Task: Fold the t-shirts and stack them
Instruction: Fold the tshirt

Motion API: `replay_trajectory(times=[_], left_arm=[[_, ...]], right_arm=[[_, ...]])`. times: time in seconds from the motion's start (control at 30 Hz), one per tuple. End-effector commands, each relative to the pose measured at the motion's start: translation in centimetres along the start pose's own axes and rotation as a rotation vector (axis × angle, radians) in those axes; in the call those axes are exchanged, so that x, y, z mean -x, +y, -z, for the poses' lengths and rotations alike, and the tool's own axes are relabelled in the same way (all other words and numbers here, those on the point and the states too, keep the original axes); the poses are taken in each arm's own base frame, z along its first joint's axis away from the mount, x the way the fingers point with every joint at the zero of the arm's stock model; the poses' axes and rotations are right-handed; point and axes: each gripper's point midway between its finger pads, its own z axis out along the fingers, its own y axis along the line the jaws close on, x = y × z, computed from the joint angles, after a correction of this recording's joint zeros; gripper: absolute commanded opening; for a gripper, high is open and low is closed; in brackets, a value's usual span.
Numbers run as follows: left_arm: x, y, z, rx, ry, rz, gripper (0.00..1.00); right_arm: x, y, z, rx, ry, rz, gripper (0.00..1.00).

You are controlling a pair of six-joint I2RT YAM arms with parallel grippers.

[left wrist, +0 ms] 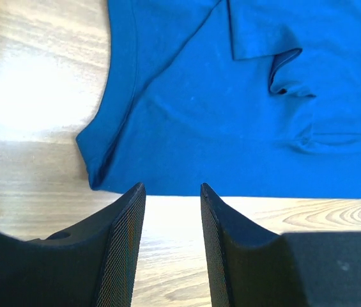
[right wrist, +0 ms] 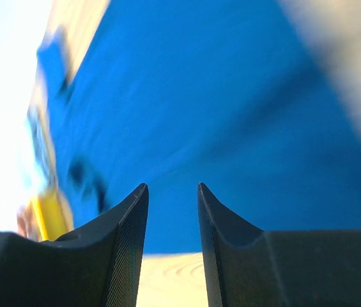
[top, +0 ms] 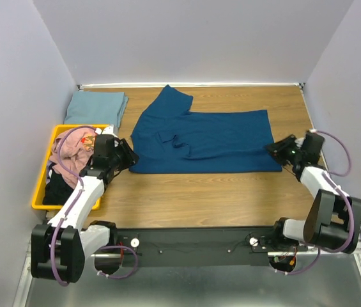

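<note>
Shirt (top: 206, 137) lies spread on the table (top: 218, 198). Left gripper (left wrist: 172, 187) sits off its left edge, right gripper (right wrist: 171, 187) at its right; both jaws apart, empty.

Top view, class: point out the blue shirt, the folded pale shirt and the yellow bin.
blue shirt (top: 218, 144), top view, middle of its body.
pale shirt (top: 96, 107), top view, middle of the folded cloth.
bin (top: 39, 185), top view, its left rim.
</note>
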Motion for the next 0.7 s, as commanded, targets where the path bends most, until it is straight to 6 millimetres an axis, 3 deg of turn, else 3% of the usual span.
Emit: replay_trajectory(times=[0.0, 0.03, 0.23, 0.4, 0.5, 0.67], left_arm=[[0.9, -0.2, 0.0, -0.007, -0.022, -0.010, 0.48], [1.0, -0.3, -0.1, -0.010, -0.025, -0.020, 0.48], [2.6, -0.5, -0.3, -0.015, -0.081, -0.084, 0.48], [4.9, -0.8, 0.3, -0.014, -0.179, -0.162, 0.48], [5.6, -1.0, 0.1, -0.016, -0.193, -0.190, 0.48], [5.1, -0.8, -1.9, -0.016, -0.137, -0.196, 0.48]], right_arm=[[-5.5, 7.1, -1.3, 0.271, 0.232, 0.150, 0.43], [-8.1, 9.6, -1.4, 0.346, 0.308, 0.219, 0.43], [-18.2, 14.1, -2.1, 0.580, 0.628, 0.268, 0.43], [-21.9, 16.6, -4.4, 0.613, 0.713, 0.351, 0.43], [-23.5, 17.0, -6.4, 0.567, 0.710, 0.423, 0.43], [-25.3, 20.3, -8.7, 0.573, 0.677, 0.605, 0.42]])
